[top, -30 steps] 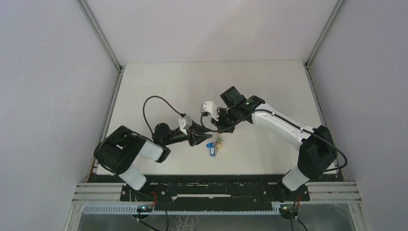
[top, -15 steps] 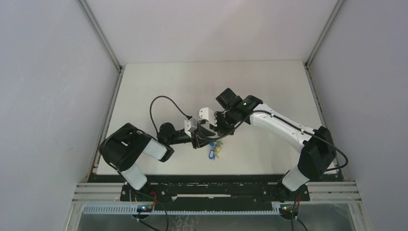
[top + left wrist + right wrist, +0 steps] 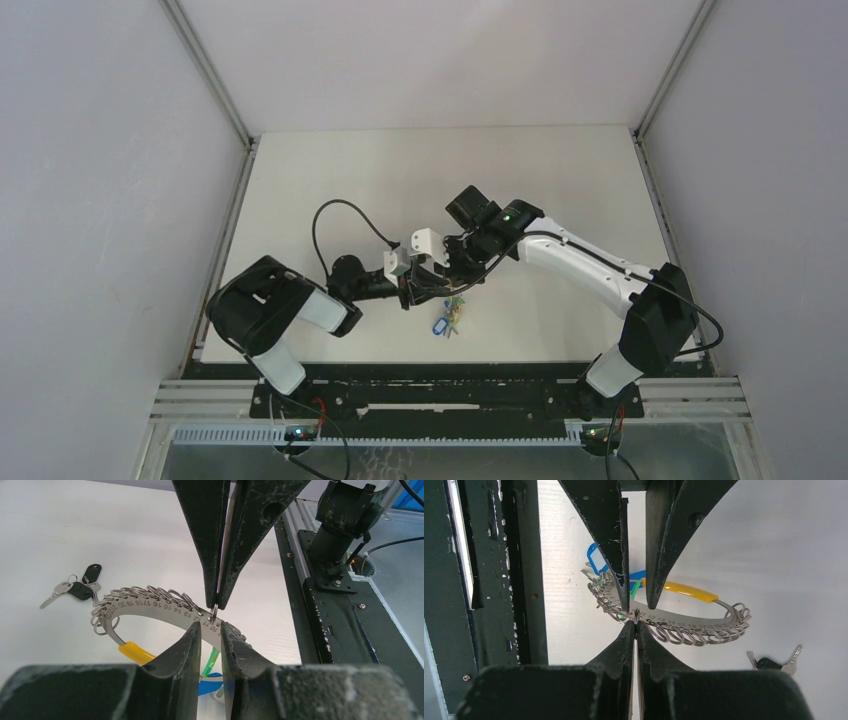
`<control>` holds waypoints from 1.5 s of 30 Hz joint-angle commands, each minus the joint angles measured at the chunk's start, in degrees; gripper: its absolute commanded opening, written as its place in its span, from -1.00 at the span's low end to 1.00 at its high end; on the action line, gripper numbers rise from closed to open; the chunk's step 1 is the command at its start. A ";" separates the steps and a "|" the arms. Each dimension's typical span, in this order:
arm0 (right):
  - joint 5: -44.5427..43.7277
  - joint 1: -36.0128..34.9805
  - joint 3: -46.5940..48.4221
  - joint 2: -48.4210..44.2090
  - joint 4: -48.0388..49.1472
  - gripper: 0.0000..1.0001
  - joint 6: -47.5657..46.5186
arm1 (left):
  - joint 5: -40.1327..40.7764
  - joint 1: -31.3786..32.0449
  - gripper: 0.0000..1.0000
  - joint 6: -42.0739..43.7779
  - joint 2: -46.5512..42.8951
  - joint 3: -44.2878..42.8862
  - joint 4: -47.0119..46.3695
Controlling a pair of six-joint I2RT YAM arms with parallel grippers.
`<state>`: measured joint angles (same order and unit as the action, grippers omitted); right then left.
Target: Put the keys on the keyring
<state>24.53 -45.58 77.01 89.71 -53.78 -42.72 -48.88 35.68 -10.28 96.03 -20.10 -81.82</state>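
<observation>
The keyring is a curved silver band stamped with numbers, strung with several small wire rings and held up off the table. My right gripper comes down from above, shut on one small ring near the band's middle. My left gripper stands open by a narrow gap, its tips on either side of the band just below that ring. A yellow sleeve, a green tag and a blue tag hang from the band. Black-headed keys lie loose on the table. From above, both grippers meet over the coloured keys.
The black frame rail runs along the table's near edge, close behind the grippers, with the right arm's base bolted to it. White walls enclose the white table on three sides.
My left gripper has moved right up to the keyring and its jaws have narrowed from partly open. The right gripper has shifted slightly toward the table's near edge, still shut on the ring, and the hanging tags moved with it.
</observation>
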 commanded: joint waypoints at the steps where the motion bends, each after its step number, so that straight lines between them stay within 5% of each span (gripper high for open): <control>1: 1.98 -0.56 2.53 -0.77 0.85 -1.00 -1.25 | -1.46 0.52 -0.52 1.36 0.04 -2.33 -2.64; 24: 2.64 -1.08 2.53 0.78 1.36 -1.00 -1.05 | -1.90 0.93 -0.67 -0.07 -0.94 -2.73 -2.64; 31: 2.20 -1.34 2.53 0.58 2.33 -1.00 -0.95 | -2.24 0.90 -0.99 0.04 -0.76 -2.86 -2.69; 45: 17.43 7.30 -7.38 -13.86 15.66 -0.63 4.23 | 1.88 -0.11 -1.00 0.91 -3.48 -0.39 -2.75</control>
<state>33.41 -40.86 73.19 81.34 -46.04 -41.06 -48.84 36.16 -9.93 95.64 -20.10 -81.71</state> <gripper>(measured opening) 0.176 0.008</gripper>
